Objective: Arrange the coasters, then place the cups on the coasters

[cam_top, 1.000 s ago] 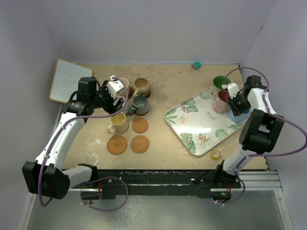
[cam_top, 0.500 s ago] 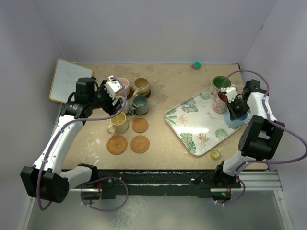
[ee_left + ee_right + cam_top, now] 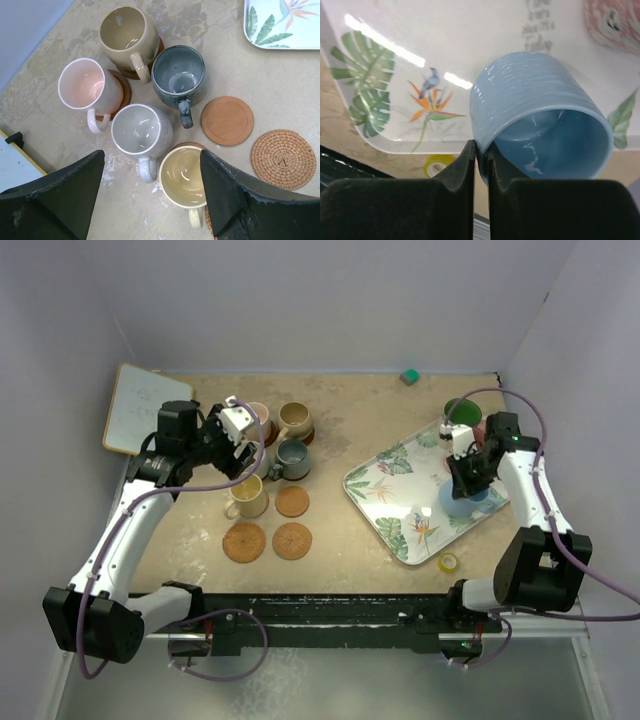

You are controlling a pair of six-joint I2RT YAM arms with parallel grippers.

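My right gripper (image 3: 481, 150) is shut on the rim of the light blue cup (image 3: 540, 110), one finger inside and one outside, and holds it tilted over the tray (image 3: 420, 60). From above, that cup (image 3: 460, 503) hangs below the right gripper (image 3: 463, 478). The green cup (image 3: 460, 412) stands behind it. My left gripper (image 3: 152, 167) is open, hovering over the grey cup (image 3: 141, 131) and yellow cup (image 3: 187, 176). The pink (image 3: 85, 85), tan (image 3: 129, 35) and slate (image 3: 179, 77) cups stand on coasters. A smooth coaster (image 3: 227, 120) and a woven coaster (image 3: 283, 159) lie bare.
A red speckled cup (image 3: 612, 22) stands on the tray beside the blue one. A yellow tape roll (image 3: 448, 562) lies off the tray's near corner. A whiteboard (image 3: 140, 408) leans at the far left, and a small green block (image 3: 409, 376) sits at the back.
My right gripper has shut on the light blue cup's rim and carried it left and nearer over the tray. The left arm has barely moved.
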